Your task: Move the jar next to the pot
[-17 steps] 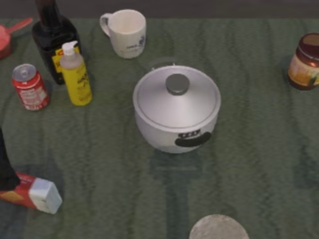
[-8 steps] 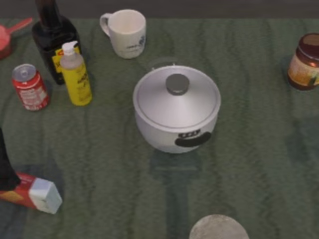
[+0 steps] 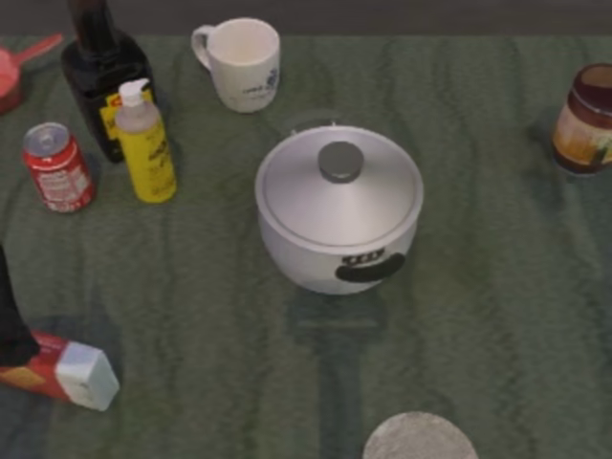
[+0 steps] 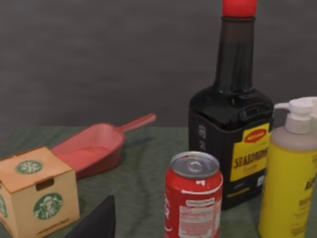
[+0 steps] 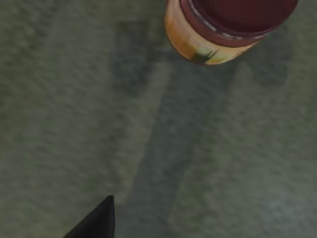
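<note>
While upright, jar (image 3: 585,120) lid up, right edge

The top view looks down at an angle on the counter (image 3: 497,316) from high above. The left wrist view sits low and close, facing level toward the can (image 4: 193,195) and bottle (image 4: 232,124), shared with the top view's left. The right wrist view looks steeply down, near the jar (image 5: 223,29) at the top view's right edge.
</note>
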You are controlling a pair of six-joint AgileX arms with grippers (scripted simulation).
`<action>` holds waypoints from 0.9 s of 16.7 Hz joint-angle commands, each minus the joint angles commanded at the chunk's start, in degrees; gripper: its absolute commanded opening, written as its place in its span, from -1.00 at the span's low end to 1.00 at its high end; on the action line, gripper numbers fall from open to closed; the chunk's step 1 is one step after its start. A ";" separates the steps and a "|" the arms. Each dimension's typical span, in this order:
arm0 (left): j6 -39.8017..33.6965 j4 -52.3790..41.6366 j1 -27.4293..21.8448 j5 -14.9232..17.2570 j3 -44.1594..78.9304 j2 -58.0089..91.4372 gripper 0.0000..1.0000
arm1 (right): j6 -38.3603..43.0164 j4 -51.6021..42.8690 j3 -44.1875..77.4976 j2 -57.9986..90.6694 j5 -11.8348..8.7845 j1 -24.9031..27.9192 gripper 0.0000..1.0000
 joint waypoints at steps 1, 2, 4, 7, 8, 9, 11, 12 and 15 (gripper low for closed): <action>0.00 0.00 0.00 0.00 0.00 0.00 1.00 | -1.57 -3.10 6.25 5.66 -0.30 -0.06 1.00; 0.00 0.00 0.00 0.00 0.00 0.00 1.00 | -3.09 -6.01 12.37 11.14 -0.60 -0.10 1.00; 0.00 0.00 0.00 0.00 0.00 0.00 1.00 | -5.98 -11.34 24.10 21.54 -1.22 -0.14 1.00; 0.00 0.00 0.00 0.00 0.00 0.00 1.00 | -9.75 -17.78 39.72 35.22 -2.11 -0.13 1.00; 0.00 0.00 0.00 0.00 0.00 0.00 1.00 | -10.81 -19.49 44.22 39.14 -2.38 -0.12 1.00; 0.00 0.00 0.00 0.00 0.00 0.00 1.00 | -11.78 -20.99 48.32 42.72 -2.64 -0.10 1.00; 0.00 0.00 0.00 0.00 0.00 0.00 1.00 | -13.32 -23.30 54.97 48.54 -3.07 -0.07 1.00; 0.00 0.00 0.00 0.00 0.00 0.00 1.00 | -13.89 -24.12 57.46 50.74 -3.24 -0.06 1.00; 0.00 0.00 0.00 0.00 0.00 0.00 1.00 | -14.83 -25.41 61.56 54.38 -3.53 -0.03 1.00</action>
